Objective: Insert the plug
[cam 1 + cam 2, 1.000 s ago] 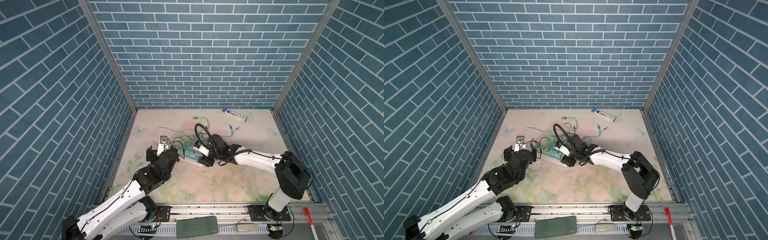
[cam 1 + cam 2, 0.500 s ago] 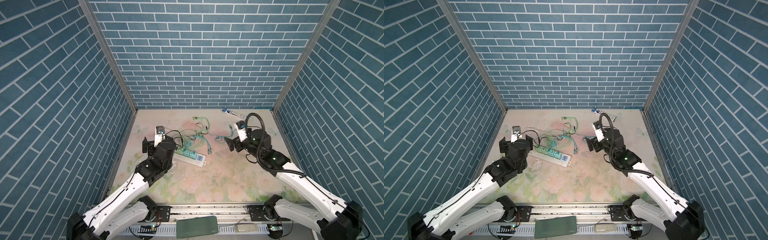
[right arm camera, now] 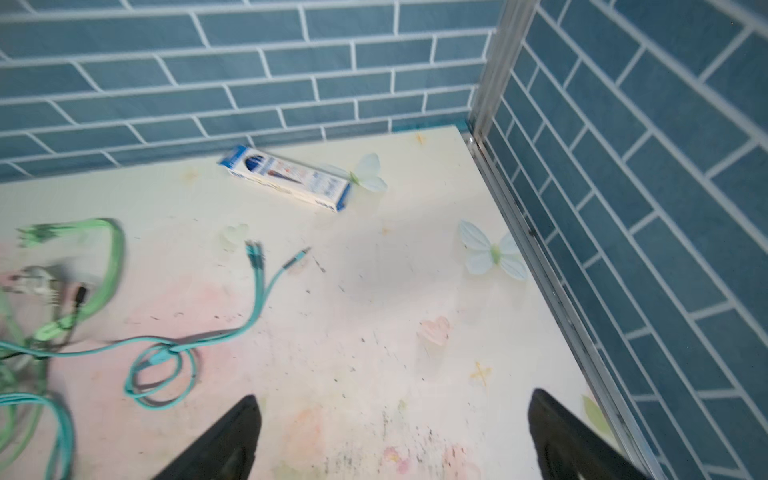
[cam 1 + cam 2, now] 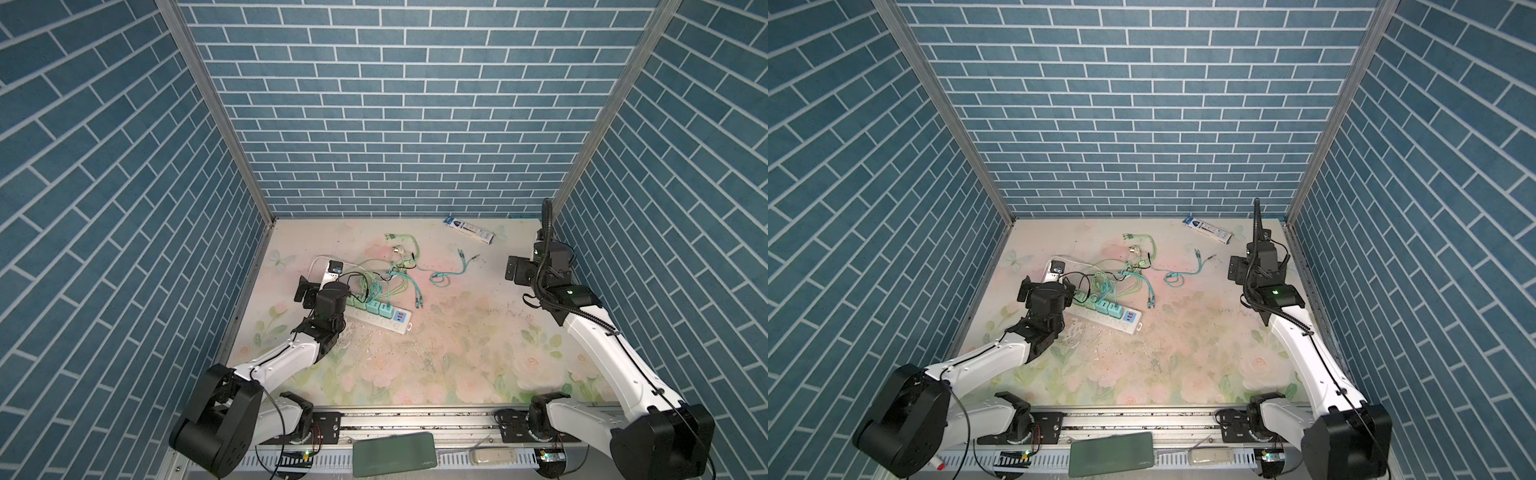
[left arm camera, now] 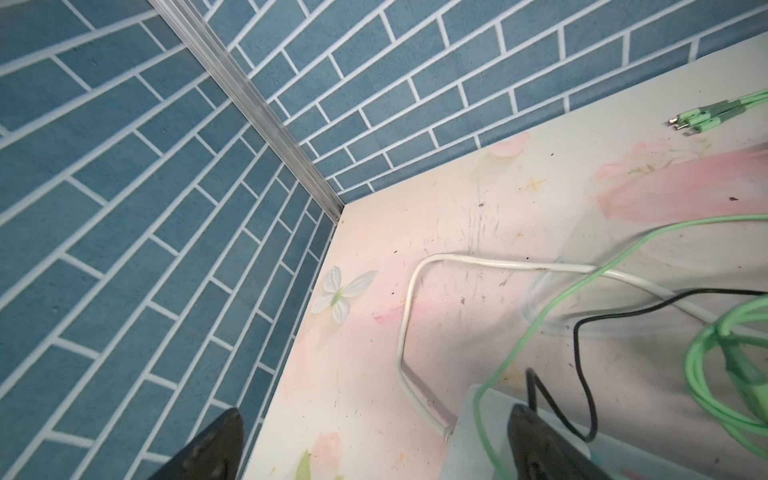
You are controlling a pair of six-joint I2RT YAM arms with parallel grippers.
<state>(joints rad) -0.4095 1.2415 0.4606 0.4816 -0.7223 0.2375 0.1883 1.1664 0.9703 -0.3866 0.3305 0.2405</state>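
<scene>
A white power strip [image 4: 397, 326] lies left of the middle in both top views. Several mint-green plugs [image 4: 376, 308] stand in its sockets, with green and teal cables trailing from them. My left gripper [image 5: 376, 409] is open over the strip's far end [image 5: 469, 440], one finger above the strip and the other over bare table. Nothing is between its fingers. The strip's white cord [image 5: 411, 291] loops away from that end. My right gripper [image 3: 394, 395] is open and empty above bare table by the right wall, far from the strip [image 4: 1129, 322].
A blue-and-white box [image 4: 469, 228] lies at the back right. A loose teal cable [image 3: 166, 357] and a green cable [image 4: 405, 239] lie on the middle of the table. Blue brick walls close three sides. A dark green slab [image 4: 392, 453] rests on the front rail.
My right arm has pulled away from the power strip to the right wall, and its gripper has opened. My left gripper has shifted toward the strip's far end and stayed open.
</scene>
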